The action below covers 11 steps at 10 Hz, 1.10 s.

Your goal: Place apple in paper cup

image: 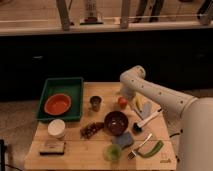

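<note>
The apple (122, 102) is a small red-orange fruit on the wooden table, right of the small dark metallic cup (95, 103) and above the maroon bowl (116, 122). The white paper cup (56, 128) stands near the table's left edge, below the green tray, far from the apple. My gripper (125, 94) hangs from the white arm's bent elbow, directly over or just behind the apple. I cannot tell whether it touches the apple.
A green tray (75, 82) at the back left holds an orange bowl (57, 104). A banana (139, 104) lies right of the apple. A dark cluster (90, 130), translucent green cup (112, 151), blue sponge (124, 140), fork (141, 145), green vegetable (153, 149), brush (148, 119) and brown block (52, 147) crowd the front.
</note>
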{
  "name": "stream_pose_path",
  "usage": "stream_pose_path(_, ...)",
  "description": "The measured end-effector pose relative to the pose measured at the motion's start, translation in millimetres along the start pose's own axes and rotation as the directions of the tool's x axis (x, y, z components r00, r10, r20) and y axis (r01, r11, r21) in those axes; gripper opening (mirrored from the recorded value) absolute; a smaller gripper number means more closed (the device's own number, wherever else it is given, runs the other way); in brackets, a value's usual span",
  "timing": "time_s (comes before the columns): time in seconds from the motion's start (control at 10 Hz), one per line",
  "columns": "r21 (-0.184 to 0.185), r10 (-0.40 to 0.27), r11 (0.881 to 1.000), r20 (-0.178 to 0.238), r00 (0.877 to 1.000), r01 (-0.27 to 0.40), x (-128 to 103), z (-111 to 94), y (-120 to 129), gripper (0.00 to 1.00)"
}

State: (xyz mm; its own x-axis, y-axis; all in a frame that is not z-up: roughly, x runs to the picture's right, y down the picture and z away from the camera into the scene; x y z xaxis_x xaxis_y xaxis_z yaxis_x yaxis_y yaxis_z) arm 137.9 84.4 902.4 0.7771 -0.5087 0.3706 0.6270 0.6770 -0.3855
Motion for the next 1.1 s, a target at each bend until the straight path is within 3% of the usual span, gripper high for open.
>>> stream_pose_path(0.2,0.001,0.008,1.0,0.014,1.0,-0.008,1.4,4.7,-1.8,0.77)
stream_pose_path(0.3,0.004,0.011,1.0,0.017,1.0,-0.011,2.6,5.9,-1.9,0.71)
stream_pose_path(0.9,0.024,0.051,0.998,0.059,0.997,-0.053,12.9,16.8,4.2,0.11)
stream_pose_path(1.1,0.023,0.05,0.998,0.062,0.997,-0.051,11.6,17.1,4.6,0.0)
